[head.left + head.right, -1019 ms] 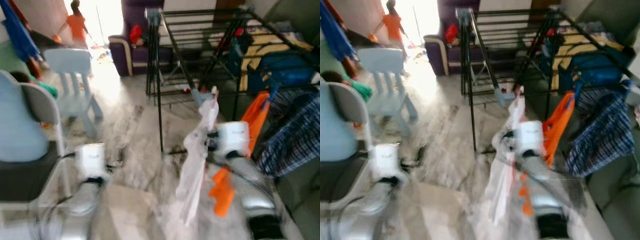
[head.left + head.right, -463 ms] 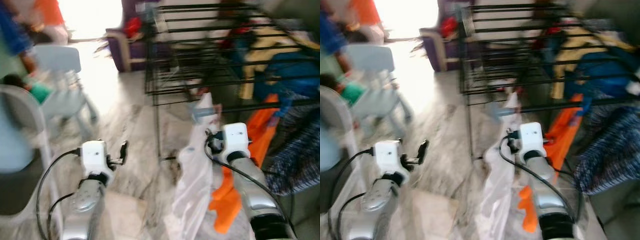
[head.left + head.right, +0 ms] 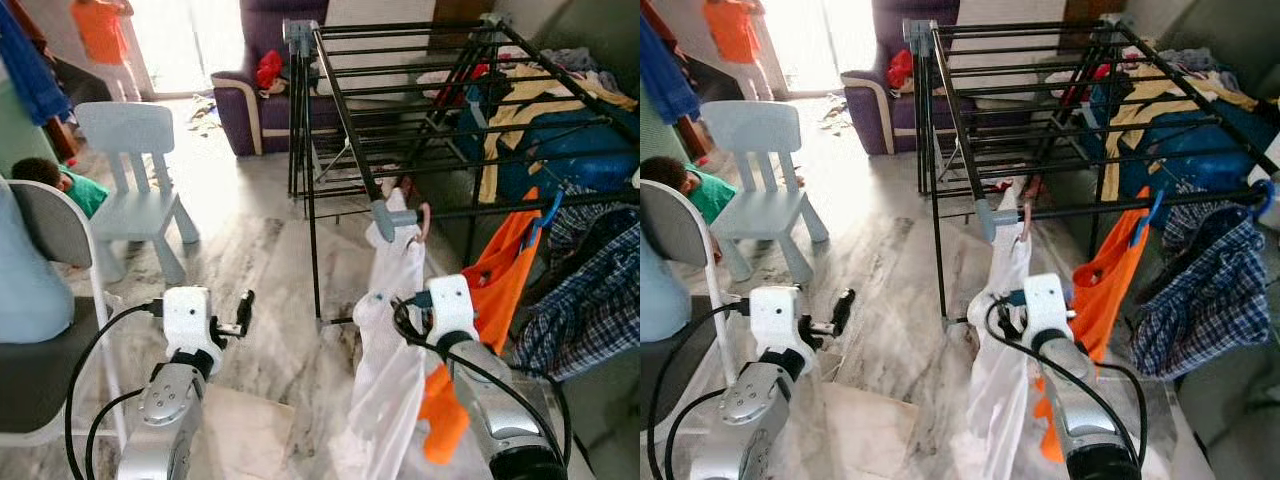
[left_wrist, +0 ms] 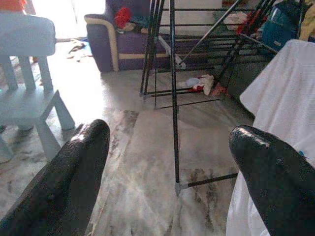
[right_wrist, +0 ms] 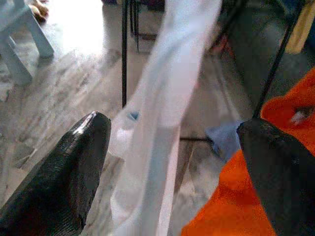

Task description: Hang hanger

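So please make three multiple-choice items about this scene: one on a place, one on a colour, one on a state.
1. Where does the white garment hang?
A. on the drying rack
B. on the blue chair
C. on the sofa

2. What colour is the garment next to the white one?
A. green
B. orange
C. black

3. How are the right gripper fingers?
A. shut on the cloth
B. open
C. shut on a rail

Answers: 1 A, its hanger hooks on a rack rail; 2 B, it is bright orange; 3 B, the right wrist view shows both fingers wide apart.
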`<state>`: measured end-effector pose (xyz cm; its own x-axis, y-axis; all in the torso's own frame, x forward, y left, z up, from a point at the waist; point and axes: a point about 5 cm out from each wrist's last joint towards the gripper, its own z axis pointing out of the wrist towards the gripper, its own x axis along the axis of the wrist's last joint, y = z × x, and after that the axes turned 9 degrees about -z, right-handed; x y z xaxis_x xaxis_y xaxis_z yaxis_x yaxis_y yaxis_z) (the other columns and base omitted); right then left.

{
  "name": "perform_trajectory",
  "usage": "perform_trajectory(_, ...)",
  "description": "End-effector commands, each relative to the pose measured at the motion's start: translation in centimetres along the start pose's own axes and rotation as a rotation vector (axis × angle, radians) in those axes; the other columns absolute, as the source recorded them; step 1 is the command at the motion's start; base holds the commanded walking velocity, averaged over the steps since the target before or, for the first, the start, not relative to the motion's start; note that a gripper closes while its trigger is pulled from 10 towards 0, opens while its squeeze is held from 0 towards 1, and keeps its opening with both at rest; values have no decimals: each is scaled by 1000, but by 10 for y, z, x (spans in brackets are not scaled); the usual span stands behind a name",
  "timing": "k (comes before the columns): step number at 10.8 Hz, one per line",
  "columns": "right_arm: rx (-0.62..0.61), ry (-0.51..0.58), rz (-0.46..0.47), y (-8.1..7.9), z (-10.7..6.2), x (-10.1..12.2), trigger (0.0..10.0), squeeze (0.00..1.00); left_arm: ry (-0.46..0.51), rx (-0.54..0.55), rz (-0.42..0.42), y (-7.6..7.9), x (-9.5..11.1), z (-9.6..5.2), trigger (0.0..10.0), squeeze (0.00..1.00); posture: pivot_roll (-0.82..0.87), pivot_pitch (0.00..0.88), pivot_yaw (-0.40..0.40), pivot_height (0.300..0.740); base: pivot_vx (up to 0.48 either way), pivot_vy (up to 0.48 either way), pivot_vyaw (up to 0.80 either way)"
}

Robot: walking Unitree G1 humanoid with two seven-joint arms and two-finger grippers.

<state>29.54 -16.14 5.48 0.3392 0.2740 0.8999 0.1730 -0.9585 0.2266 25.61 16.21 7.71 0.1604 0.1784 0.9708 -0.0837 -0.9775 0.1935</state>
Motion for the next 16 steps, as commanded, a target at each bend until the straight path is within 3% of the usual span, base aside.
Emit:
perform_trajectory(1,11,-31,31,0,5,2,10000,0,-19,1,18,-3,-1,1,10000,0,-82,0,6,740,0,0,0)
perform_trajectory(5,92,-39,39,-11,29,22,10000,0,38,51,34,-13,11,6,10000,0,-83,0,6,740,0,0,0)
perform_trajectory(6,88,-47,43,-12,32,24,0,0,39,51,41,-13,12,6,10000,0,-83,0,6,740,0,0,0)
perform_trajectory(7,32,-80,6,-7,34,21,0,0,41,55,42,-14,11,6,10000,0,-74,0,2,740,0,0,0)
perform_trajectory(9,18,-128,44,-3,35,11,0,0,35,53,44,-13,9,6,10000,0,-77,0,3,740,0,0,0)
perform_trajectory(16,-4,-64,28,0,36,14,0,0,31,48,52,-10,8,6,10000,0,-80,0,9,740,0,0,0)
